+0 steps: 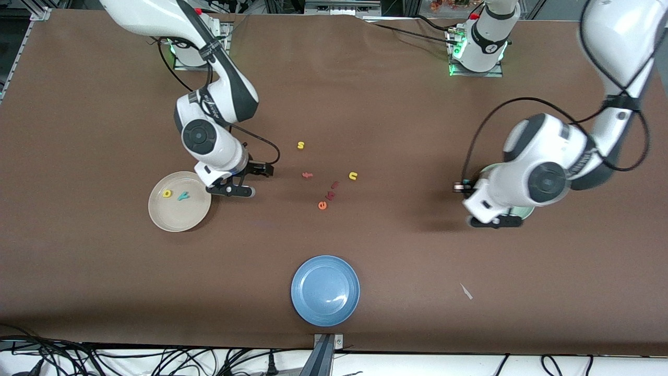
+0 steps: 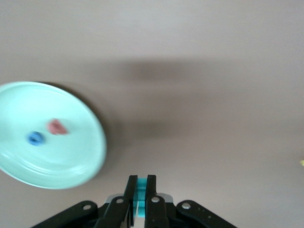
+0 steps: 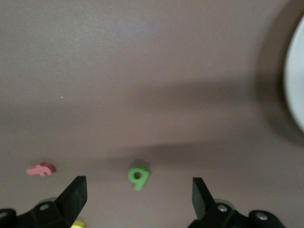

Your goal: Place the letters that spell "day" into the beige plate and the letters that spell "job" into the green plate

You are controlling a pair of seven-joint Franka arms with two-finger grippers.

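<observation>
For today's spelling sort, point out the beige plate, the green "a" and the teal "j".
beige plate (image 1: 168,222): front view, bare rim.
green "a" (image 3: 138,175): right wrist view, its bowl.
teal "j" (image 2: 141,197): left wrist view, strip between the jaws.

Mint-green plate (image 2: 71,161), seemingly teal letter (image 2: 141,195)

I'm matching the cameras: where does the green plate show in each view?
Front: a sliver of the green plate shows under the left arm.
Left wrist: green plate, nearly whole.
Right wrist: not in it.
Shared landmark: the left gripper beside the plate.

Brown table (image 1: 396,104) with plates, foam letters
</observation>
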